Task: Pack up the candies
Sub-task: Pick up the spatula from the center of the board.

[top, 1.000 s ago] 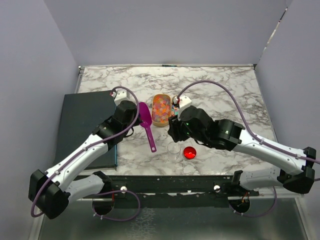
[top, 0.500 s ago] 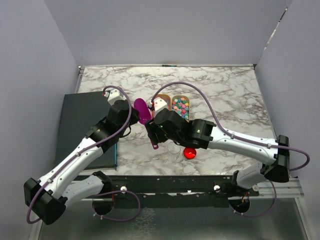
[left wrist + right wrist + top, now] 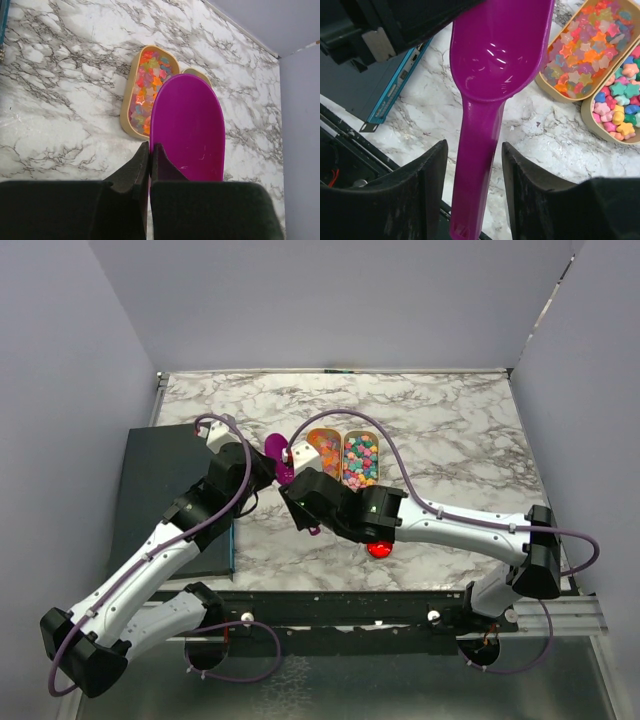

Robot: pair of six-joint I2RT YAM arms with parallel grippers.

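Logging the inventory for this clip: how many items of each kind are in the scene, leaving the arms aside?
candy trays: 2
purple scoop: 1
red round lid: 1
dark flat case: 1
Total: 5

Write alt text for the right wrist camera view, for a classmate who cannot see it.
An empty purple scoop runs its handle down between the open right fingers, which flank it, not yet closed. At upper right, two tan trays hold star-shaped candies on a marble table.
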